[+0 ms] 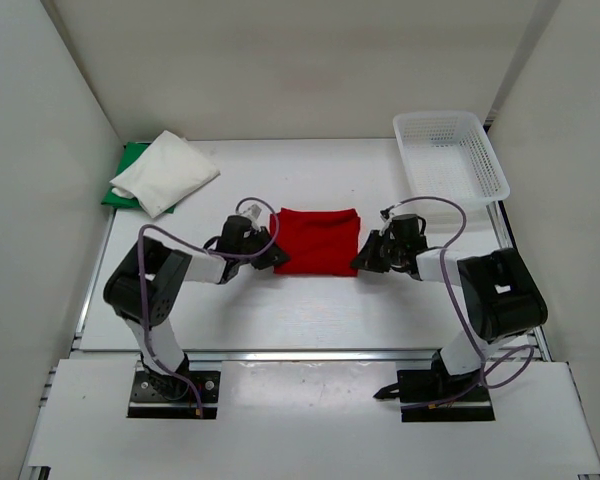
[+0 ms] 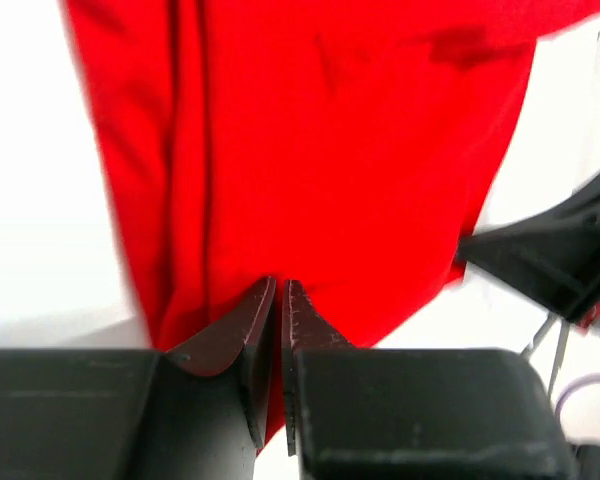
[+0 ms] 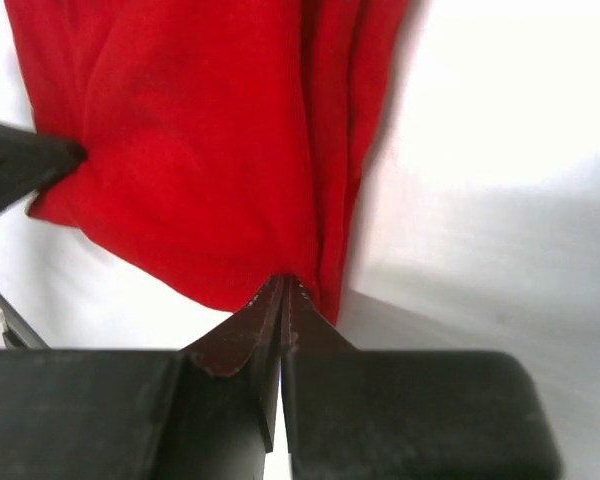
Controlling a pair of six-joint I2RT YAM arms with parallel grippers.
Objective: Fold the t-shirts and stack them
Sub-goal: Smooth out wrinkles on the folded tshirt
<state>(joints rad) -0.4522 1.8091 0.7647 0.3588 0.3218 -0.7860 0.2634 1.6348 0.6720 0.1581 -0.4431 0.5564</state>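
I am watching the red t-shirt (image 1: 317, 240) lying flat in the middle of the table (image 1: 310, 310), already folded into a neat rectangle, with one arm working at each of its short ends. The left gripper (image 2: 280, 285) is pinching the shirt's left edge. Its jaws are almost together, with a sliver of red cloth showing between them. The right gripper (image 3: 283, 282) is fully closed with its tips touching the right edge, but I cannot tell whether any cloth is actually caught there.

I am treating the shirt as light, limp and a little slippery — plain matte knit, several layers thick along the folded edge, where soft ridges are running lengthwise. It is likely to sag and unfold if lifted by one point, so I am favouring a hold on both ends at once, right at the layered edge, taking in every layer.

The white t-shirt (image 1: 165, 172) is sitting folded on the green t-shirt (image 1: 120, 193) at the far left — a soft, puffy stack. A white mesh basket (image 1: 500, 175) is standing at the far right.
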